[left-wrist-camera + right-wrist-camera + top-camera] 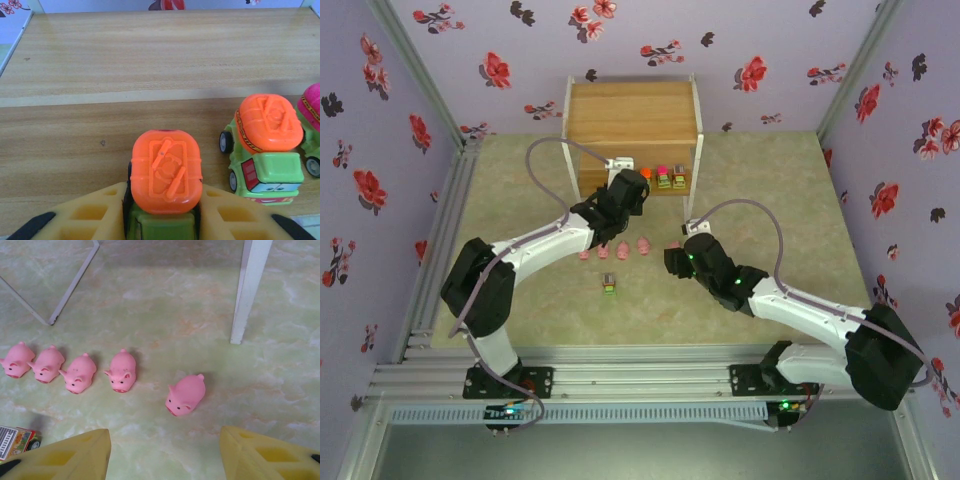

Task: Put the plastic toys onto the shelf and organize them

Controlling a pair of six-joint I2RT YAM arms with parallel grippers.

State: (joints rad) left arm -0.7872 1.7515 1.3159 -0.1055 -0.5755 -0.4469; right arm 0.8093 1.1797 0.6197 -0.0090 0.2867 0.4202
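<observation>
the left gripper (626, 188) was closed on an orange-topped truck (166, 172). its yellow fingers (95, 215) pinched the green base from both sides over the shelf (75, 150), above what looked like the lower board. whether the wheels touched the wood could not be told. just to the right a second orange truck (264, 145) stood on the same board, with a pink-topped truck (312, 112) beside it.

the step in hand seemed to be setting the held truck down in line with those two. it would pay to lower it straight until it sat flat, facing the same way as its neighbour. a gap was needed on that side so the finger would not nudge the standing truck. then the jaws should open only a little and back straight out.

the right gripper (165, 440) hung partly open and empty over the table (165, 305), near the closest of five pink pigs (186, 394). one more truck (17, 437) lay on the table near them.
</observation>
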